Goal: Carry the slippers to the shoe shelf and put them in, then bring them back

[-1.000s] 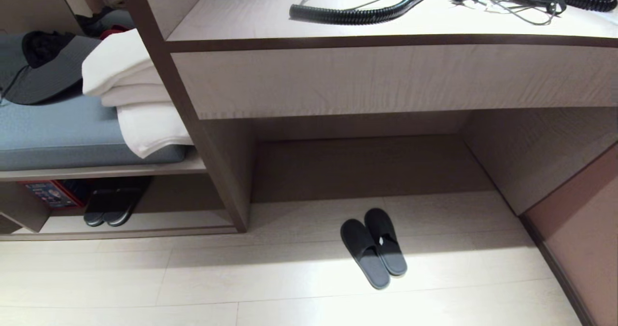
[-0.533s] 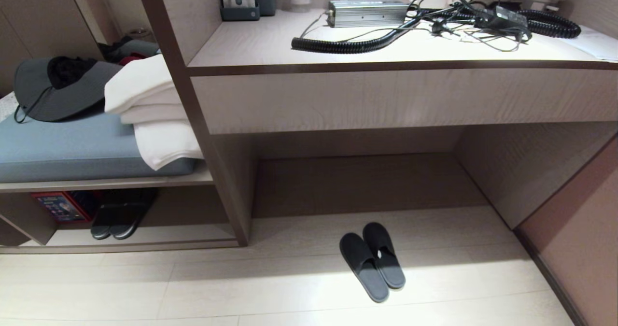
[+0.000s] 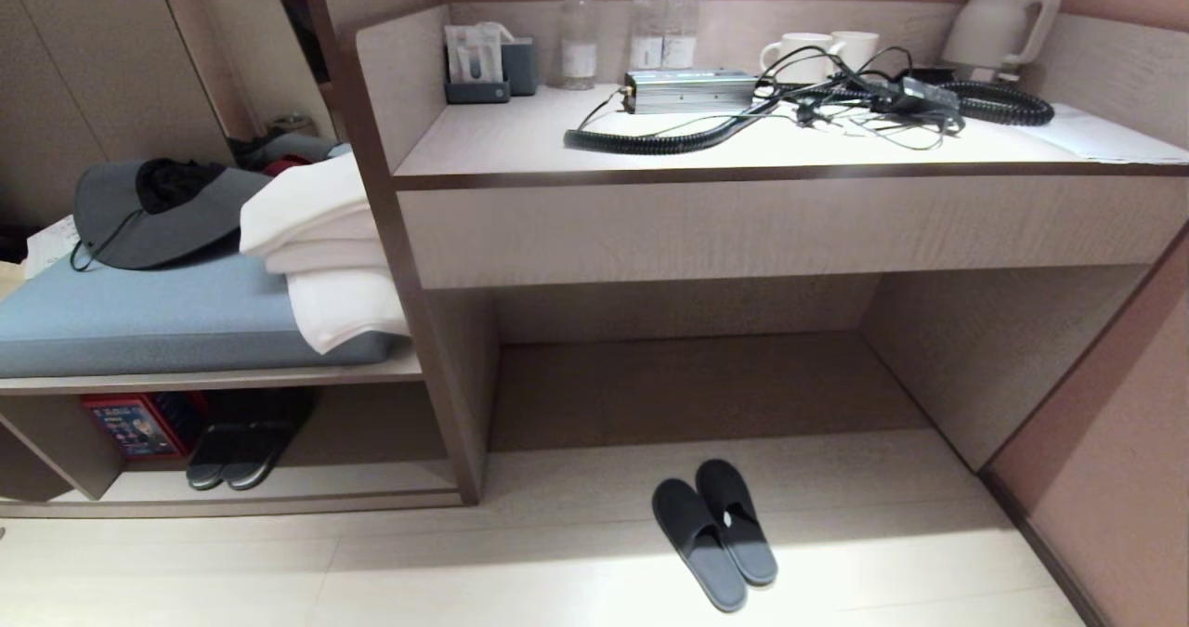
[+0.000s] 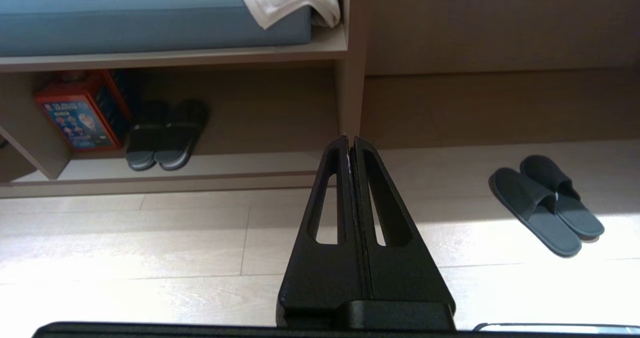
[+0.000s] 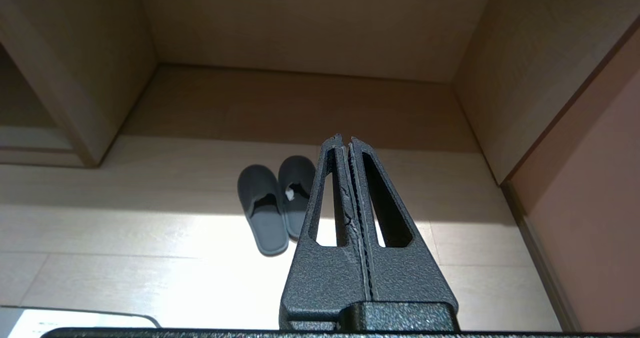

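- The slippers [image 3: 713,529] lie side by side, touching, on the bare floor [image 3: 557,571] in front of the open recess under the desk [image 3: 743,149]. Neither hand is on them.
- My right hand [image 5: 346,138] hangs above the floor with its fingers pressed together and nothing between them; the slippers [image 5: 277,203] sit ahead of it and a little off to its left side, well apart from the tips.
- My left hand [image 4: 350,138] is likewise closed and empty, aimed at the upright post of the shelving; the slippers [image 4: 546,203] are far out to its right.
- The shoe shelf [image 4: 165,170] is ahead of the left hand and to its left, low under the blue cushion [image 4: 125,25]. Another dark pair [image 4: 167,133] and a red box [image 4: 80,108] already sit inside, with free board beside them towards the post.
- I judge the task barely begun: from how things lie, nothing is picked up yet. Left for me are the grasp, the carry across to the shelf, setting them in, then fetching them back.
- Neither arm shows from the head camera.
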Controlling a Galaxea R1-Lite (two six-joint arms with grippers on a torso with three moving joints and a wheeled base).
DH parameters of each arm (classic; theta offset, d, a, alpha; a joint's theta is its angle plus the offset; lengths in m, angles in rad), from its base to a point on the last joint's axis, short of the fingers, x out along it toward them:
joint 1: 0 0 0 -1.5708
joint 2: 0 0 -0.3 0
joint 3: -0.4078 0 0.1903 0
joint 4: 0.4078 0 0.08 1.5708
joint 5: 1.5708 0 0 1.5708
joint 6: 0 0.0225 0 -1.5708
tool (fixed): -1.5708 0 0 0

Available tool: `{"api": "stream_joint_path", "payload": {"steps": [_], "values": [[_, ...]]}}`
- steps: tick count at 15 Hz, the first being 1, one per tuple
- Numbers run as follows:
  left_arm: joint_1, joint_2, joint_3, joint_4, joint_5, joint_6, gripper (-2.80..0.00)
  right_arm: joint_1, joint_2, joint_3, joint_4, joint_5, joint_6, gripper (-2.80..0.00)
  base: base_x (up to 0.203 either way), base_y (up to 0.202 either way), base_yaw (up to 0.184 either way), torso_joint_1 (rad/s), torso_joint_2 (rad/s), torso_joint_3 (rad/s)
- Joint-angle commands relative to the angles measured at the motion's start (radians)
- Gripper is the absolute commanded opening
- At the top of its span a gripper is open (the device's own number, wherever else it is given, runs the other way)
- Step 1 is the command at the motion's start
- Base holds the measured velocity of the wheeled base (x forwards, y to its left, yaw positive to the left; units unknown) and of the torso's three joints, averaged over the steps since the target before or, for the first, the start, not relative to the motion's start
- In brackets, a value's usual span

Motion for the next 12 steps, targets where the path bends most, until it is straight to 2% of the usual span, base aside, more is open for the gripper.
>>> {"api": "stream_joint_path", "payload": {"steps": [1,8,12], "values": [[0.001,0.001,0.000,0.000,0.001,-0.001,-2.80,0.001,0.000,0.000,0.000,0.000,-0.001,-2.80,0.000,0.000,0.000,0.000,0.00,0.207],[0.000,-0.001,0.000,0.000,0.001,0.001,-2.80,0.001,0.000,0.000,0.000,-0.003,0.013,-2.80,0.000,0.000,0.000,0.002,0.00,0.203],[0.000,-0.001,0.000,0.000,0.001,0.001,-2.80,0.001,0.000,0.000,0.000,0.000,0.013,-2.80,0.000,0.000,0.000,0.002,0.00,0.053]]}}
